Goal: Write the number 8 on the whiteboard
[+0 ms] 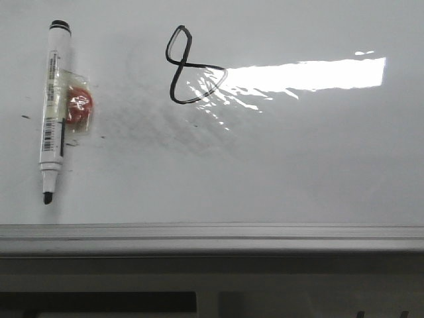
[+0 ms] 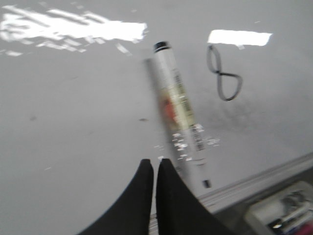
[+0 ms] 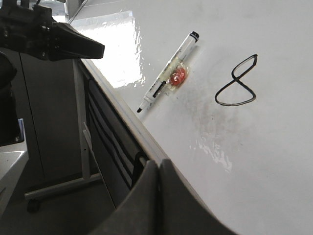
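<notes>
one number 8 [image 1: 189, 66] is drawn on the whiteboard [image 1: 318, 165]; the pen [image 1: 53, 109] lies let go; both jaws are closed, holding nothing; it looks done

Robot lab or test room with a whiteboard work surface.
A glossy whiteboard [image 1: 298, 172] fills the frame, its grey metal frame [image 1: 212, 233] along the bottom; a wheeled metal stand [image 3: 58, 188] sits on dark floor at lower left.
</notes>
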Robot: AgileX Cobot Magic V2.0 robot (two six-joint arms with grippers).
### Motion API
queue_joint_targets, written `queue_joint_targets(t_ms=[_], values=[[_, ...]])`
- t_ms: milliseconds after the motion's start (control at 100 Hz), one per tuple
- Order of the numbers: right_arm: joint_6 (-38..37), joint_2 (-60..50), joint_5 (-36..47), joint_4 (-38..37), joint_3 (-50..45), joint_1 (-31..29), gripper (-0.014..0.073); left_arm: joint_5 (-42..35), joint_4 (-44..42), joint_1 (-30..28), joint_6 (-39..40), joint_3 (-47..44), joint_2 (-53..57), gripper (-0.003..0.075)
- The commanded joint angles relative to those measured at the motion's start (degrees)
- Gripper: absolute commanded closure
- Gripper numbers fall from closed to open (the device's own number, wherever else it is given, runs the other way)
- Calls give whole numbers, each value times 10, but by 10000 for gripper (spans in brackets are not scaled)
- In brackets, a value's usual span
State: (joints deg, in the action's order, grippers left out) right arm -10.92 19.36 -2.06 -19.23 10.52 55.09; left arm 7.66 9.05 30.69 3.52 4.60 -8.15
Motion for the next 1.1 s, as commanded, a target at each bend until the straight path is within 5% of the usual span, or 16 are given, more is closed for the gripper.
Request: queue_joint_targets(t_ms=[0,370,530,1090], values=[[4,1,42,-6,15,1,657,-22,-22,-65,-1,1,1,741],[4,1,42,-6,15,1,657,27,-44,-313,-1,-65,101,741],[4,1,42,-6,15,1,657,92,-73,-321,-1,-65,101,741],[4,1,43,-6,15,1,657,96,-55,-319,7,-65,100,741]])
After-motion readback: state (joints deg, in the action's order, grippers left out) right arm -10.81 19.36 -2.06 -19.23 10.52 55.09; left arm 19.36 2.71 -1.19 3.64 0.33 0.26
